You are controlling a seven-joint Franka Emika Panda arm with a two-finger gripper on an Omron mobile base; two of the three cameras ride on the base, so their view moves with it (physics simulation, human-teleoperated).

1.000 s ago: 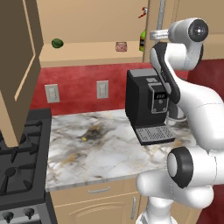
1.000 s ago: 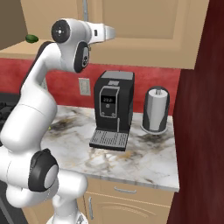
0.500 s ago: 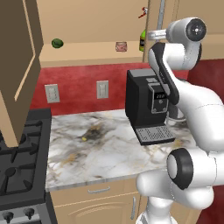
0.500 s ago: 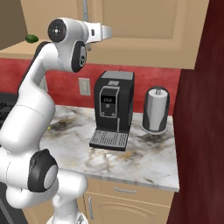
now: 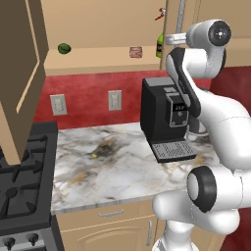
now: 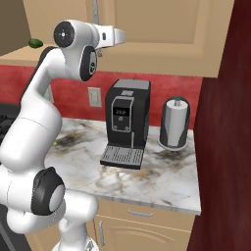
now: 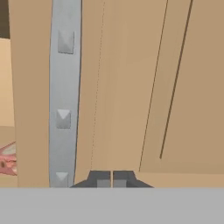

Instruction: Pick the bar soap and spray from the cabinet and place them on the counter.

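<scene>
So in the left base view the cabinet has its left door swung wide open, and you can see straight onto the plain wooden shelf. The bar soap lies flat on that shelf, towards the right end. Off to its right the spray stands upright at the shelf's right end, mostly hidden by the edge of the other door, with a bit of its red trigger poking out up top. A small dark green ball sits further left on the same shelf, well apart from the soap. The arm reaches up so the hand is right by the spray, beside the door's metal bar handle. Below, the counter carries a black coffee machine, and the black stove is at the left.

Right base view: the wrist points right, up in front of the closed cabinet door. The coffee machine sits on the marble next to a grey canister. The green ball peeks out at the far left.

Hand view: the gripper has its two dark tips pressed together with nothing between them, facing the tan door panel. The grey handle runs up the left side, and the pink bar soap shows at the left edge.
</scene>
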